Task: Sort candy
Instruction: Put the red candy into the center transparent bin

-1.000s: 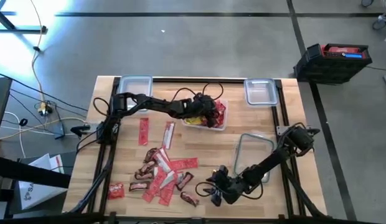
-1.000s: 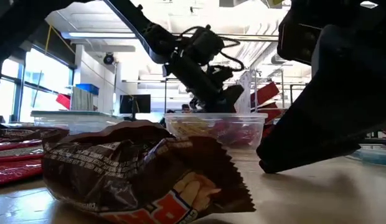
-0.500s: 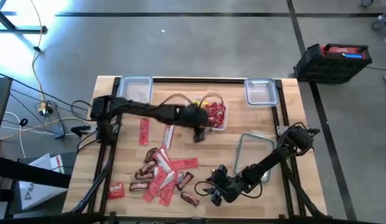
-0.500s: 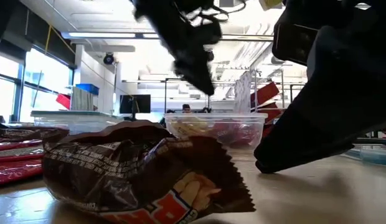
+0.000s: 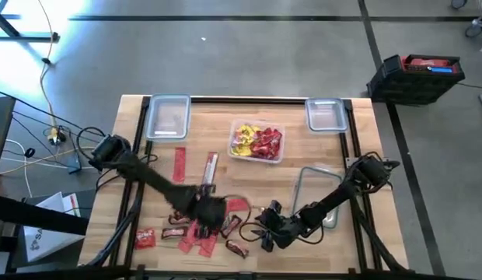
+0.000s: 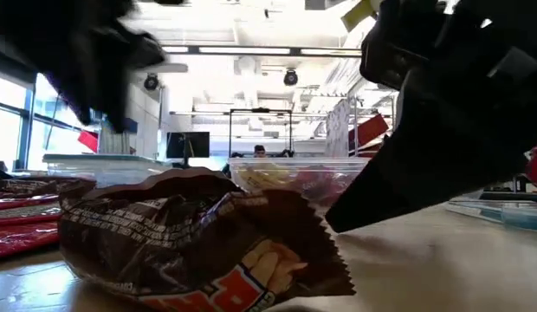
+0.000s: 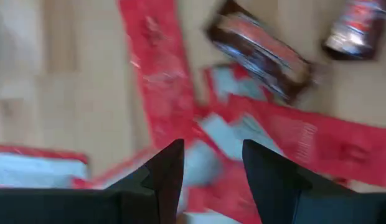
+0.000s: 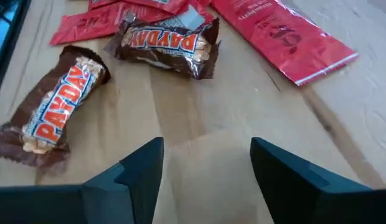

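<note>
Both grippers hang open over the loose candy at the table's front edge.

Left gripper (image 5: 210, 208) is above the heap of red packets (image 5: 196, 227), its fingers (image 7: 163, 171) apart with nothing between them. Right gripper (image 5: 266, 232) is low just beside two brown PayDay bars (image 8: 56, 102), fingers spread and empty. More red and yellow candy lies in the clear tub (image 5: 278, 153) at the table's middle back, with two red packets (image 5: 179, 164) flat on the table (image 5: 319, 148) between tub and heap.
</note>
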`<state>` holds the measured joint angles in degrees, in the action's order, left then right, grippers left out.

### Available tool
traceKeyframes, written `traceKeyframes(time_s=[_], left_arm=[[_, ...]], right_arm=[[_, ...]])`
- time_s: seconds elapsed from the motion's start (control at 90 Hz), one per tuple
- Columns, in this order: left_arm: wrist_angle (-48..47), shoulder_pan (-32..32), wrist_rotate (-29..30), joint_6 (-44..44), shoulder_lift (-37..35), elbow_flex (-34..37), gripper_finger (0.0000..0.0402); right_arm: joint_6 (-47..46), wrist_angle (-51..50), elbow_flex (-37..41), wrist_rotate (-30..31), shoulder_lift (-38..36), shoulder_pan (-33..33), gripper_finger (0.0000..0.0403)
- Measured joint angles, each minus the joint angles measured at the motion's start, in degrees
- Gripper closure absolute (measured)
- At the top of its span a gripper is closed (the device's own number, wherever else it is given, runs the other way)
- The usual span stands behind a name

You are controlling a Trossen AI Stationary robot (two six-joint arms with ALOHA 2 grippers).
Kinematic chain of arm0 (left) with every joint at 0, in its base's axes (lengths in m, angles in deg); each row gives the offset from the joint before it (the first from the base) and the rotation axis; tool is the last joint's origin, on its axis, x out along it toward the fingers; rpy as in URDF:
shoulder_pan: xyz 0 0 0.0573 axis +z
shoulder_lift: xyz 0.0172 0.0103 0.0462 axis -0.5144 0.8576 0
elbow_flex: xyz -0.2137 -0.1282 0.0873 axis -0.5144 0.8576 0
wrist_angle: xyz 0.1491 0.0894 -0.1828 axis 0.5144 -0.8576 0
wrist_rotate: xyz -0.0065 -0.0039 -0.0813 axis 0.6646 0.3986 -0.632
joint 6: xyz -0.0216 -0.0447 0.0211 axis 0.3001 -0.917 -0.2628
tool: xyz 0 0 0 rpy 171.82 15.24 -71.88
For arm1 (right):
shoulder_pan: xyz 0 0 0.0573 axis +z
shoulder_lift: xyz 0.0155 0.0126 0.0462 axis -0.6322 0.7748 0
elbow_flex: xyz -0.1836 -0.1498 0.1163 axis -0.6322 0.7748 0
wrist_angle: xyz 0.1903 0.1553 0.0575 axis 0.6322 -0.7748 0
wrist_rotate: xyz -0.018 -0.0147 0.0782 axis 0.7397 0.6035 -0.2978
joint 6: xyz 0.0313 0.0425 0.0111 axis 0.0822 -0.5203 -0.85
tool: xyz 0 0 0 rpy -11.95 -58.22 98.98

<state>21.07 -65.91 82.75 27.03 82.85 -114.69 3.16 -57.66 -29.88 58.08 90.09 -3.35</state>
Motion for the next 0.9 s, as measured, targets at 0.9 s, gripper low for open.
traceKeyframes(time_s=[0.9], left_arm=[[-16.97,-27.45,-13.57,-44.70,0.18,0.01,0.0227]], right_arm=[[6.01,-0.33,0.02,-3.46,0.00,-4.07,0.0190]])
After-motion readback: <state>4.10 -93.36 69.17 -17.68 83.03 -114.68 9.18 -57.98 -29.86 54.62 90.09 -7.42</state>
